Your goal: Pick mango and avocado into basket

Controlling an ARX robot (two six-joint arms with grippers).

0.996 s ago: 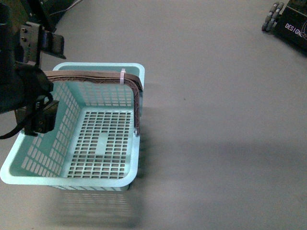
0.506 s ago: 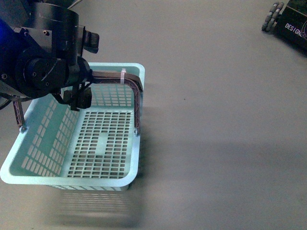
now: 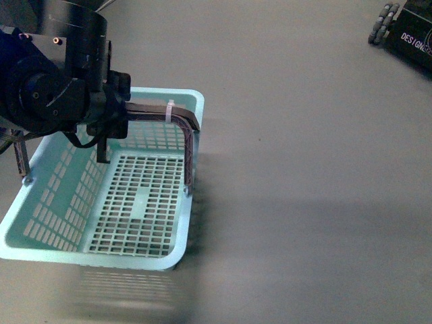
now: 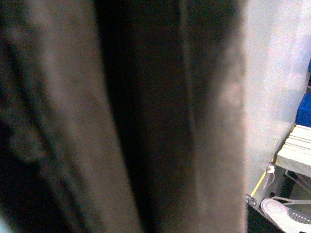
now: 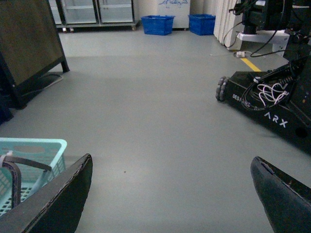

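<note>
While the basket (image 3: 94, 258) lies lengthwise away from the robot, the right hand (image 5: 170, 167) gapes; left hand (image 3: 106, 131): cannot tell.

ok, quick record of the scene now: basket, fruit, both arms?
basket: empty
handle: raised, white zip tie on it
mango, avocado: in no view
left arm: over the basket's far end, at the handle
left pincer: cannot tell; its wrist view is a dark blur
right pincer: open, holding nothing, grey floor ahead
</note>
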